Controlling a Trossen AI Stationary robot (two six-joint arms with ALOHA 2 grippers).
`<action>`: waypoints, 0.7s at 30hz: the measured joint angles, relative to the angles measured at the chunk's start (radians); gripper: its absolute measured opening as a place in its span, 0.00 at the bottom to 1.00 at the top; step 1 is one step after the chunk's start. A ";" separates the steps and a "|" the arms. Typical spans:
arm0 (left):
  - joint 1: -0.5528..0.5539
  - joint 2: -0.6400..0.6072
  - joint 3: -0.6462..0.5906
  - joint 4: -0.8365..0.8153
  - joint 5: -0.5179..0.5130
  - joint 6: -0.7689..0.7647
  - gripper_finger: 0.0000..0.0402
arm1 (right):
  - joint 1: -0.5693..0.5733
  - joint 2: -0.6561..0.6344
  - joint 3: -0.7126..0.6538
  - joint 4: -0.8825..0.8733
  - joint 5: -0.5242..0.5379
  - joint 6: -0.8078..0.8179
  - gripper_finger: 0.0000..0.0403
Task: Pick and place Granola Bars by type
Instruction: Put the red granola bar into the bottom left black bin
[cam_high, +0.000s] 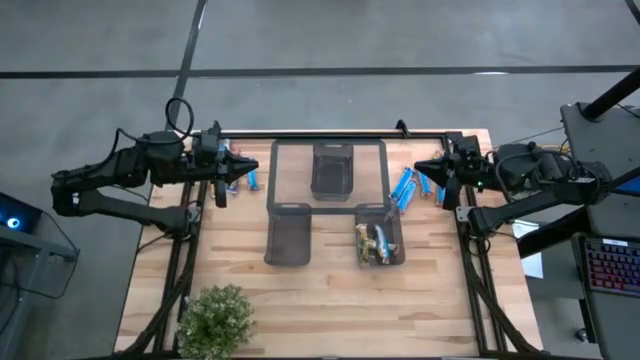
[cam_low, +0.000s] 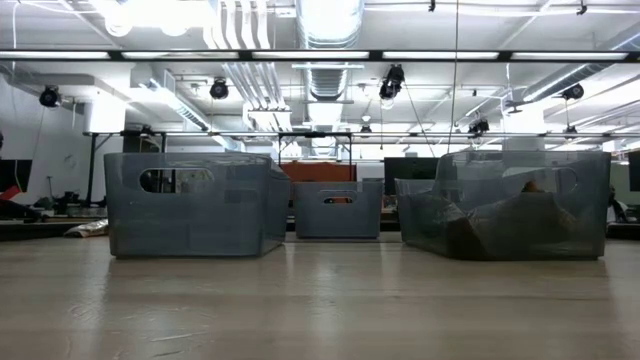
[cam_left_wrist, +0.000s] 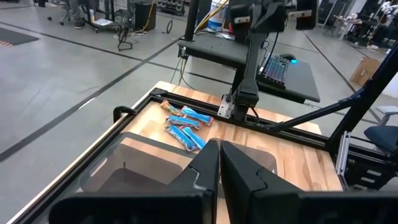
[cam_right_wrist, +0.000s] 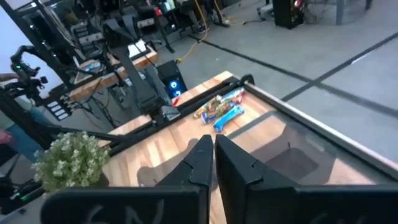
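Several blue Granola Bars (cam_high: 408, 189) lie on the table by its right edge; the left wrist view shows them (cam_left_wrist: 186, 129) across the table. A few blue and red-and-blue bars (cam_high: 250, 179) lie by the left edge, also seen in the right wrist view (cam_right_wrist: 221, 111). Brownish-gold bars (cam_high: 374, 243) lie inside the near right mesh bin (cam_high: 396, 222). My left gripper (cam_high: 243, 166) hovers shut above the left bars. My right gripper (cam_high: 421, 168) hovers shut above the right bars. Both hold nothing.
Three dark mesh bins stand mid-table: one at the far middle (cam_high: 331, 150), one at the near left (cam_high: 288, 210), one at the near right. A potted plant (cam_high: 215, 318) stands at the near left corner. A black rail (cam_high: 310, 134) runs along the far edge.
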 joint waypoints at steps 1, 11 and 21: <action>0.000 0.000 0.000 0.000 0.000 0.000 0.00 | -0.001 0.008 0.014 -0.005 0.006 -0.009 0.03; 0.000 0.000 0.000 -0.004 0.000 -0.002 0.00 | -0.044 0.103 0.170 -0.084 0.009 -0.044 0.03; 0.000 0.000 -0.001 -0.007 0.000 -0.010 0.00 | -0.149 0.193 0.266 -0.134 0.008 -0.042 0.03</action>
